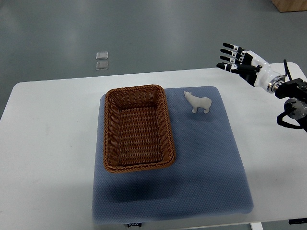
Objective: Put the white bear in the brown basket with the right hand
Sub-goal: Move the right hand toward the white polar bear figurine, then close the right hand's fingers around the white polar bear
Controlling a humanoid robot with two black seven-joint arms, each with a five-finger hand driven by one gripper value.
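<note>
I see the white table [48, 143] filling most of the frame, with a blue-grey mat [201, 163] laid across its middle and lower centre. On the mat's left part sits the brown basket [137, 128], rectangular and woven, with nothing inside it. Just right of the basket's upper corner, near the mat's top edge, the white bear [197, 102] stands upright on the mat, apart from the basket rim. My right hand [238, 61] comes in from the upper right of the frame, fingers spread wide and holding nothing, well apart from the bear. At the upper left, beyond the table, two small clear squares [101, 61] lie on the grey floor.
</note>
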